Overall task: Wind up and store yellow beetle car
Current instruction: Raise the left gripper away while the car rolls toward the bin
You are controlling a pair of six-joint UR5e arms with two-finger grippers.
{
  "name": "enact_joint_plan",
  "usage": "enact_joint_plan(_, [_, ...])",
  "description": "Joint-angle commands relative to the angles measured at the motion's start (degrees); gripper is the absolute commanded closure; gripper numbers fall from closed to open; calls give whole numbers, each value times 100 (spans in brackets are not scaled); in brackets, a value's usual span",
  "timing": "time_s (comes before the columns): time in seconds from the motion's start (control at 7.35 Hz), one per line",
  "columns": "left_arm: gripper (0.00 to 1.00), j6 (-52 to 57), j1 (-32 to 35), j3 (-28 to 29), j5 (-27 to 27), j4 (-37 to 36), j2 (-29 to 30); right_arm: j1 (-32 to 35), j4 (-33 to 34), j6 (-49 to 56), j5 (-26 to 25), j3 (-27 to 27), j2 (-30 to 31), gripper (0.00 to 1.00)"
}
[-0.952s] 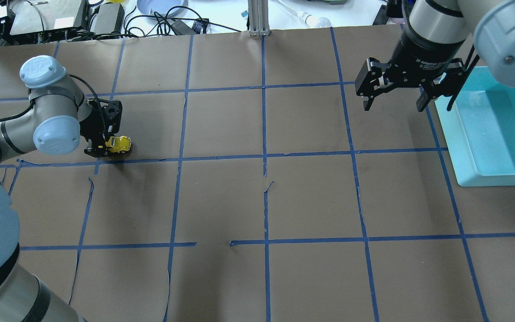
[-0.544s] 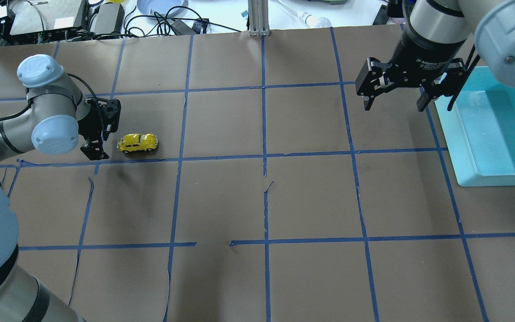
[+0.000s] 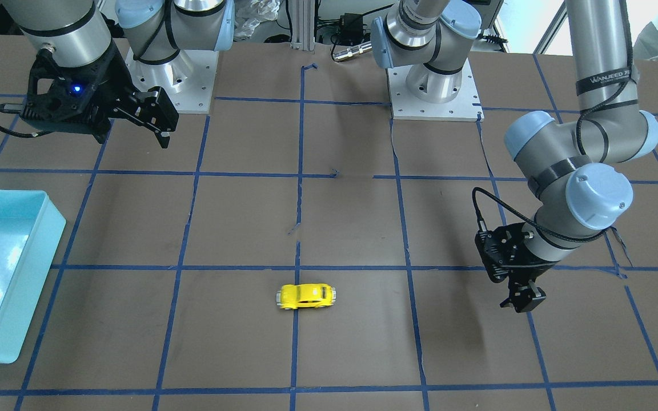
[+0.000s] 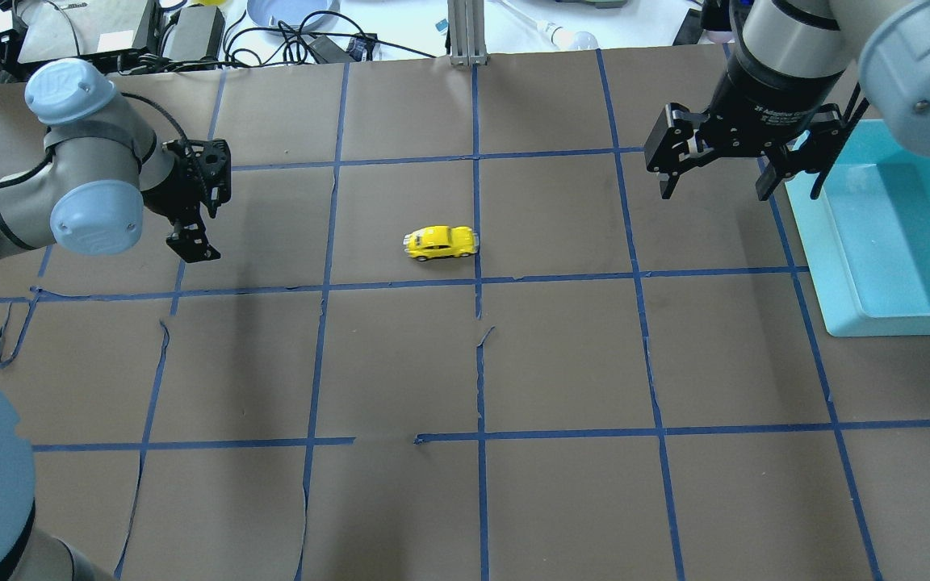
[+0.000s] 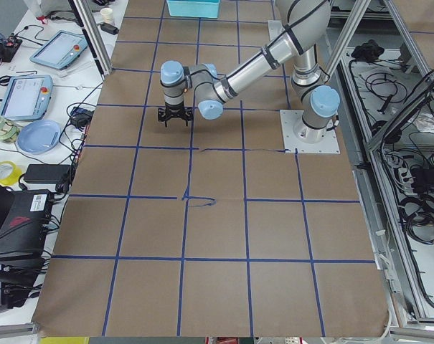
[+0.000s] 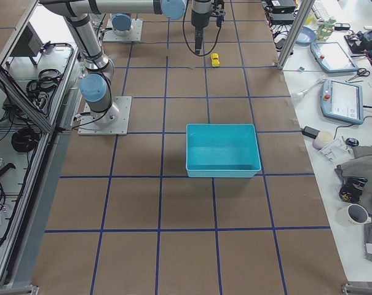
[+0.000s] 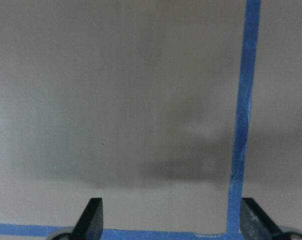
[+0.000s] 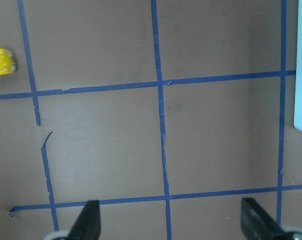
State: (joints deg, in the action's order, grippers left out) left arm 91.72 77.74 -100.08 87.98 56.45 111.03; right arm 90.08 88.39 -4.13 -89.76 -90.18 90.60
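On its wheels out in the open, the yellow beetle car is rolling across the brown paper table pretty much dead centre. It's right by the middle blue tape line, just on the far side of a cross line in the overhead view. It lies lengthwise along the table, side-on to the robot, and stands free of both arms.

The left gripper hangs low over the paper, well off to the robot's left of the car, pointing down. Its wrist camera shows both fingertips spread wide with only bare paper and tape between them, so that one's let go and isn't carrying anything.

The right gripper hovers above the table on the other side, just beside the teal bin that sits at the table's right-hand end. Its jaws are spread wide too, with only paper between them. From its wrist camera the car just peeks in at the left edge of the view, and a sliver of the bin shows at the right edge.

So the car is roughly between the two grippers, well apart from both of them and well apart from the bin.
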Motion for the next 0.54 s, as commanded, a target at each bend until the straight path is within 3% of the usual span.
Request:
enact_joint_plan(0.0, [4, -1598, 775, 758, -43, 1606, -571, 1, 12, -9, 2, 0, 2, 0])
enact_joint_plan(0.14, [4, -2570, 943, 1119, -61, 2371, -834, -25, -40, -122, -7, 0, -7, 0])
enact_joint_plan(0.41, [3, -4748, 1180, 1578, -53, 3010, -1248, -34, 29, -105, 2, -9, -24, 0])
